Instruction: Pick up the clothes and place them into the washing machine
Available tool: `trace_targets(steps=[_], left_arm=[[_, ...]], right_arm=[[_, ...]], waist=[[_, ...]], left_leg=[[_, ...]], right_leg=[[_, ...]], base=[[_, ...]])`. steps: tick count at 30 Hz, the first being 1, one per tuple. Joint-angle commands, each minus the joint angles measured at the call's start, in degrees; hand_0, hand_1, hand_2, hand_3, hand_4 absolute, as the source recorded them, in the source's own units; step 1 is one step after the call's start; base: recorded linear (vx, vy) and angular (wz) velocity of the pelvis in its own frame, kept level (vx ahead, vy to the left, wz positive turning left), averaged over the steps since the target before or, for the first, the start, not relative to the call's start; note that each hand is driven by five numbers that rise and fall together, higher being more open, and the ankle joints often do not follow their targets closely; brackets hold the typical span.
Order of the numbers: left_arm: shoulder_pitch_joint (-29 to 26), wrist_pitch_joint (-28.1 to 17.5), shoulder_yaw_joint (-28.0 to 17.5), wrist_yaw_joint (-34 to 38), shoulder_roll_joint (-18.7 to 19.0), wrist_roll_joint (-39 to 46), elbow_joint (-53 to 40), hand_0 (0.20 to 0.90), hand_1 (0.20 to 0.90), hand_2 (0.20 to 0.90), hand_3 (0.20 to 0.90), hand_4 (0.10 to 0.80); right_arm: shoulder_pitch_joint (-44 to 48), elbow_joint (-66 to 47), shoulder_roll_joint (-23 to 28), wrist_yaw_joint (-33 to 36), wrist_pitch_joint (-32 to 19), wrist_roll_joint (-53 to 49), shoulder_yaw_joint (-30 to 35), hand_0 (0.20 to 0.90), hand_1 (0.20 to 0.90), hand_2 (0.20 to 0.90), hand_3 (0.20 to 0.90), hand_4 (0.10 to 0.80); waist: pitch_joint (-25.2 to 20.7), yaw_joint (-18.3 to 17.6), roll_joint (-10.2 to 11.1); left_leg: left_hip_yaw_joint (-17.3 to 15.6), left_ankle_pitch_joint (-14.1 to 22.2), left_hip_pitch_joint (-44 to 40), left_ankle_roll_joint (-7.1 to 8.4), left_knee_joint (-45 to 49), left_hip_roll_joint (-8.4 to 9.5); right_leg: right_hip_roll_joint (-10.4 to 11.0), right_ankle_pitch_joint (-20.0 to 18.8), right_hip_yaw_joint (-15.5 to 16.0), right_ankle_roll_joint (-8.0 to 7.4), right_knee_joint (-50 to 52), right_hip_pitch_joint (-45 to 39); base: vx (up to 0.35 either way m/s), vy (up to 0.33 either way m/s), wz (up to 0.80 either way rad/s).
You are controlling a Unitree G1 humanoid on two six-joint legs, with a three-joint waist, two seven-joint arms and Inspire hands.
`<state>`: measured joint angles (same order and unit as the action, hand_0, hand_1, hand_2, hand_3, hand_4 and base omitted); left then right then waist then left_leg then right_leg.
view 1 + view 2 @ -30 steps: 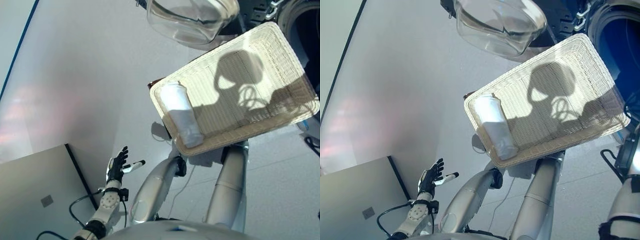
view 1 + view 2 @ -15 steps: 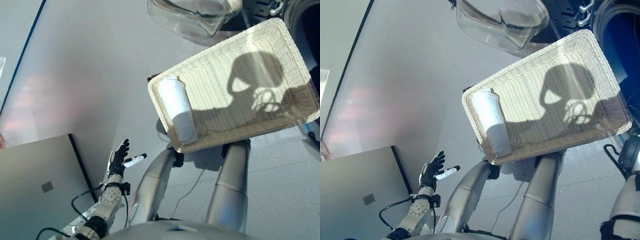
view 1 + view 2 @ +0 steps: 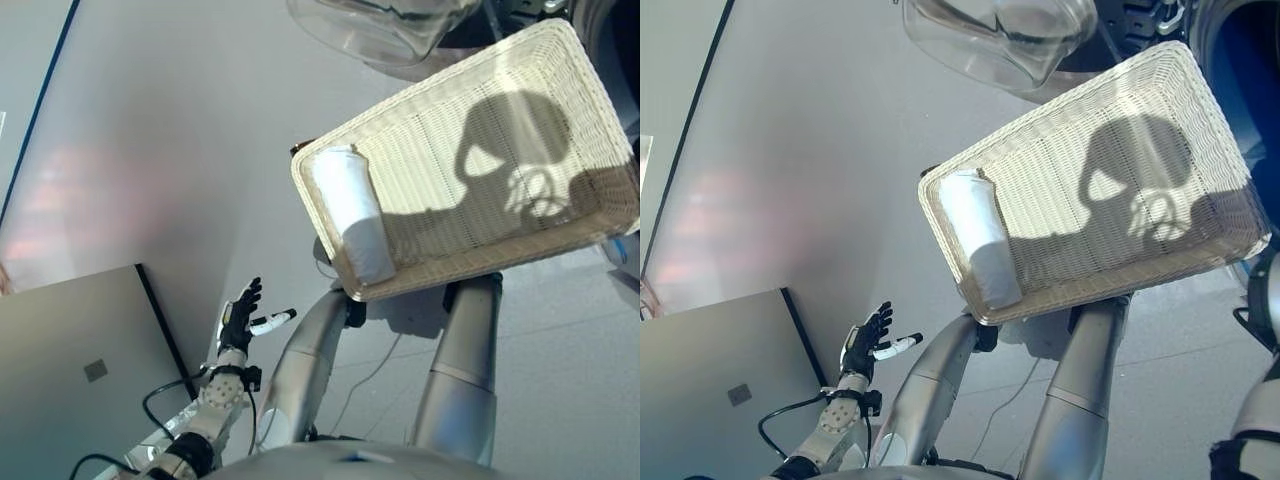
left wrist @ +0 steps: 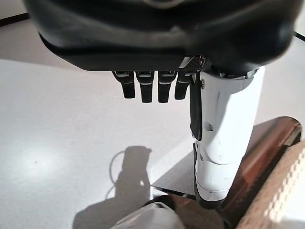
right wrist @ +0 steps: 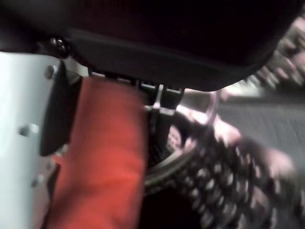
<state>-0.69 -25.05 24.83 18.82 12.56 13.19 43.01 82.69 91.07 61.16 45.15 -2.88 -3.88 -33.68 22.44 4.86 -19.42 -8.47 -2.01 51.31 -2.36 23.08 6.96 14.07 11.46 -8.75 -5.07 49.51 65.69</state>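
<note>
The fingers of the right hand (image 5: pixel 157 102) are curled round a red garment (image 5: pixel 97 162) held at the washing machine drum (image 5: pixel 224 167) (seemingly mid-loading). The left hand (image 3: pixel 237 322), at 7 o'clock, hangs idle with fingers relaxed and straight. A rolled white cloth (image 3: pixel 350 212) lies in the wicker basket (image 3: pixel 560 60), so I judge one piece is left.

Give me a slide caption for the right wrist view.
Right hand holds a red cloth at the perforated metal drum of the washing machine.
</note>
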Motion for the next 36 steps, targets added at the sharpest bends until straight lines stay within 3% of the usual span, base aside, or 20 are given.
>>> trace_targets(steps=[1, 4, 7, 9, 11, 16, 23, 27, 29, 30, 36], left_arm=[[4.74, -1.01, -5.33, 2.63, 4.85, 0.68, 3.08, 0.9, 0.9, 0.9, 0.9, 0.8], [4.84, -0.84, -4.98, 2.61, 4.53, 1.58, 2.9, 0.9, 0.9, 0.9, 0.9, 0.8], [3.87, -0.3, -5.38, 2.42, 2.54, 4.41, 5.5, 0.9, 0.9, 0.9, 0.9, 0.8], [3.71, 0.2, -5.37, 1.82, 1.89, 5.24, 6.24, 0.9, 0.9, 0.9, 0.9, 0.8], [3.37, 0.23, -5.95, 1.33, 2.45, 5.99, 6.69, 0.9, 0.9, 0.9, 0.9, 0.8], [3.19, -0.12, -6.53, 0.15, 2.63, 7.39, 7.84, 0.9, 0.9, 0.9, 0.9, 0.8], [2.28, -0.35, -6.27, -0.75, 2.32, 8.49, 9.17, 0.9, 0.9, 0.9, 0.9, 0.8], [1.0, 0.15, -6.18, -1.26, 1.85, 8.89, 10.65, 0.9, 0.9, 0.9, 0.9, 0.8], [0.83, 0.11, -6.21, -1.41, 1.87, 8.94, 10.78, 0.9, 0.9, 0.9, 0.9, 0.8], [0.34, -0.01, -6.18, -1.3, 1.73, 8.98, 10.64, 0.9, 0.9, 0.9, 0.9, 0.8], [-0.99, 0.51, -6.94, -0.87, 2.51, 7.3, 11.95, 0.9, 0.9, 0.9, 0.9, 0.8]], right_arm=[[7.3, -4.79, 15.0, 1.4, -2.15, 2.21, -8.29, 0.9, 0.9, 0.9, 0.9, 0.8], [6.61, -5.26, 14.06, -1.53, -5.6, -6.6, -3.22, 0.9, 0.9, 0.9, 0.9, 0.8], [1.55, -12.31, 10.93, -9.07, -20.79, -41.49, 15.31, 0.9, 0.9, 0.9, 0.9, 0.8], [-3.05, -15.12, 7.59, -10.51, -27.37, -52.53, 25.89, 0.9, 0.9, 0.9, 0.9, 0.8], [-7.69, -17.75, 4.67, -12.47, -29.97, -56.48, 31.62, 0.9, 0.9, 0.9, 0.9, 0.8], [-10.72, -18.27, 3.76, -13.13, -31.04, -57.42, 35.99, 0.9, 0.9, 0.9, 0.9, 0.8], [-10.45, -17.93, 0.59, -14.95, -29.27, -57.5, 34.68, 0.9, 0.9, 0.9, 0.9, 0.8], [-17.09, -18.04, -10.81, -17.62, -27.05, -57.77, 36.79, 0.9, 0.9, 0.9, 0.9, 0.8], [-17.52, -17.88, -12.7, -17.55, -26.99, -58.12, 37.22, 0.9, 0.9, 0.9, 0.9, 0.8], [-20.01, -19.31, -19.78, -18.35, -27.46, -58.78, 37.86, 0.9, 0.9, 0.9, 0.9, 0.8], [-28.56, -22.83, -33.12, -21.2, -27.22, -60.37, 38.41, 0.9, 0.9, 0.9, 0.9, 0.8]], waist=[[-7.89, 1.69, 0.7], [-8.33, 1.88, 0.42], [-8.15, 1.2, -0.14], [-8.3, 0.99, -0.7], [-8.42, 1.18, -0.62], [-9.1, 2.08, -0.72], [-8.68, 2.6, -0.51], [-7.1, 2.26, 0.51], [-7.25, 2.47, 0.88], [-6.59, 2.53, 1.29], [-5.62, 3.1, 4.03]], left_leg=[[0.86, 6.7, -0.67, 3.69, 4.33, -1.67], [0.93, 6.27, -1.19, 3.75, 3.35, -1.49], [1.19, 6.34, -1.82, 3.74, 2.32, -1.46], [1.06, 6.38, -2.25, 3.69, 1.94, -1.34], [1.07, 6.36, -2.41, 3.64, 1.94, -1.3], [1.33, 6.22, -3.06, 3.64, 1.41, -0.97], [1.21, 5.69, -4.32, 3.36, 0.68, -1.0], [0.55, 4.46, -5.51, 2.63, 0.64, -1.51], [1.4, 5.85, -6.36, 2.84, 0.77, -1.21], [0.89, 4.17, -6.76, 2.36, 0.25, -1.69], [2.72, 3.33, -10.63, 2.28, -1.21, -2.19]], right_leg=[[-4.77, -0.94, 6.16, 4.76, -4.52, -5.14], [-4.72, -1.09, 6.24, 4.67, -5.17, -5.52], [-5.09, -0.73, 6.05, 4.6, -5.95, -6.13], [-5.24, -0.51, 5.91, 4.53, -6.35, -6.47], [-5.13, -0.61, 5.95, 4.47, -6.62, -6.79], [-4.72, -0.57, 5.99, 4.21, -6.76, -7.35], [-4.63, -1.78, 6.19, 3.95, -8.3, -8.88], [-5.07, -4.17, 7.47, 4.11, -10.36, -11.19], [-5.25, -2.95, 7.11, 3.79, -10.61, -12.25], [-5.38, -5.28, 8.12, 3.96, -12.46, -13.35], [-5.45, -6.42, 10.82, 3.69, -16.68, -19.77]], base=[[0.0, 0.0, 0.0], [0.0, 0.0, 0.0], [0.043, 0.034, -0.02], [0.037, 0.055, 0.04], [0.023, 0.046, 0.03], [0.006, 0.02, -0.02], [0.003, 0.021, -0.02], [-0.033, 0.006, -0.15], [-0.007, -0.004, -0.27], [-0.105, -0.009, -0.08], [-0.005, -0.04, 0.0]])
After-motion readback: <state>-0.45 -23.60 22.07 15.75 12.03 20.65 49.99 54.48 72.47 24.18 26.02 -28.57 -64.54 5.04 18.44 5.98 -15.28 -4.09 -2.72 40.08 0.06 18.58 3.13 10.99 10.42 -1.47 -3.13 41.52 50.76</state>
